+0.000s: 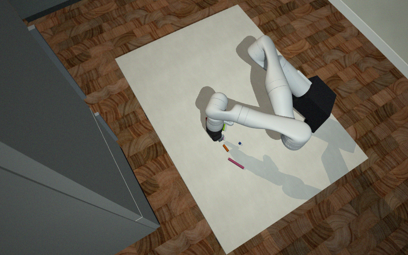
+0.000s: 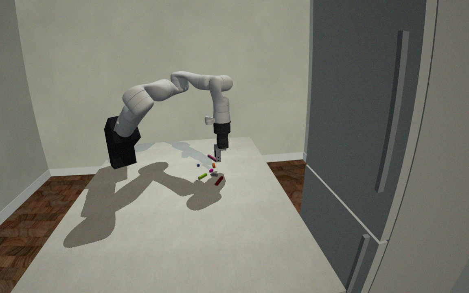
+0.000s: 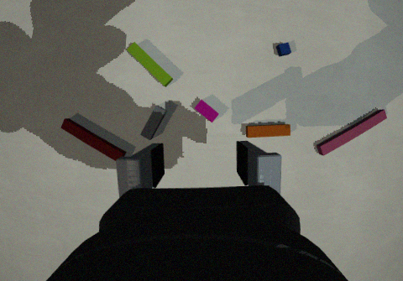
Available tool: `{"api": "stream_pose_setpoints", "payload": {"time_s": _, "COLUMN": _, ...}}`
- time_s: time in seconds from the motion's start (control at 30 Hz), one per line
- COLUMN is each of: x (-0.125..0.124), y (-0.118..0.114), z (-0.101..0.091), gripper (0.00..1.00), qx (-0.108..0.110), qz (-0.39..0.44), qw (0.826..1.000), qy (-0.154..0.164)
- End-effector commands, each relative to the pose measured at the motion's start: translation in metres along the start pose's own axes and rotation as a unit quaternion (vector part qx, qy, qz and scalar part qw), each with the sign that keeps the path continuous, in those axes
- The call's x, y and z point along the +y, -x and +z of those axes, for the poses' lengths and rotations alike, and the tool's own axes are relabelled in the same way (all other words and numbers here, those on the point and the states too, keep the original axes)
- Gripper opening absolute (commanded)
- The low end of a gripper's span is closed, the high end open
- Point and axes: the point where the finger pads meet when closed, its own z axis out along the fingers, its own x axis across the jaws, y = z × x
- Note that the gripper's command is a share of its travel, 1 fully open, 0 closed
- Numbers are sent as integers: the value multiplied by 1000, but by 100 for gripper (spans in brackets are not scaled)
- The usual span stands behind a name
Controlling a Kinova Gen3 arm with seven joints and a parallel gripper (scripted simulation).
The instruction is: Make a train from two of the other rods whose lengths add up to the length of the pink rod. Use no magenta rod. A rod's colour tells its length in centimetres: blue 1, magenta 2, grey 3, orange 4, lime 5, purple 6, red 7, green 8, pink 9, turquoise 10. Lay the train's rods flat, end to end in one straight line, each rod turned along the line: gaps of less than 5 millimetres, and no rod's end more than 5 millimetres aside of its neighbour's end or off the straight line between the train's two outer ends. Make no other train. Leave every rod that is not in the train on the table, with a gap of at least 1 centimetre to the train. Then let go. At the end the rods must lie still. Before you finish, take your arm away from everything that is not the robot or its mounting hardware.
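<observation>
Lime rod and orange rod, likely picked to match pink rod together, lying apart on the bench, under a hand open wide and holding nothing, perhaps to grab one.

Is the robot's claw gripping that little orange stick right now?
No, the orange rod lies on the table, outside the open fingers.

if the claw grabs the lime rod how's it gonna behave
The lime rod will probably stay stiff, since it looks straight and solid. It seems unlikely to roll, given its flat faces and squared ends. Gripped near one end, it might swivel, being long and narrow.
</observation>
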Motion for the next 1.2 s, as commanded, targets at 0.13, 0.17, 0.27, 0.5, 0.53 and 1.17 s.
{"api": "stream_pose_setpoints", "payload": {"time_s": 0.13, "x": 0, "y": 6, "z": -1, "gripper": 100, "qx": 1, "qz": -59, "qw": 998, "qy": 1}}
{"api": "stream_pose_setpoints", "payload": {"time_s": 0.17, "x": 0, "y": 6, "z": -1, "gripper": 100, "qx": 1, "qz": -59, "qw": 998, "qy": 1}}
{"api": "stream_pose_setpoints", "payload": {"time_s": 0.27, "x": -1, "y": 9, "z": -1, "gripper": 100, "qx": 1, "qz": -86, "qw": 996, "qy": 1}}
{"api": "stream_pose_setpoints", "payload": {"time_s": 0.5, "x": -1, "y": 21, "z": -1, "gripper": 100, "qx": 1, "qz": -196, "qw": 981, "qy": 1}}
{"api": "stream_pose_setpoints", "payload": {"time_s": 0.53, "x": -1, "y": 22, "z": -1, "gripper": 100, "qx": 1, "qz": -212, "qw": 977, "qy": 1}}
{"api": "stream_pose_setpoints", "payload": {"time_s": 1.17, "x": 0, "y": 37, "z": -1, "gripper": 100, "qx": 0, "qz": -360, "qw": 933, "qy": 1}}
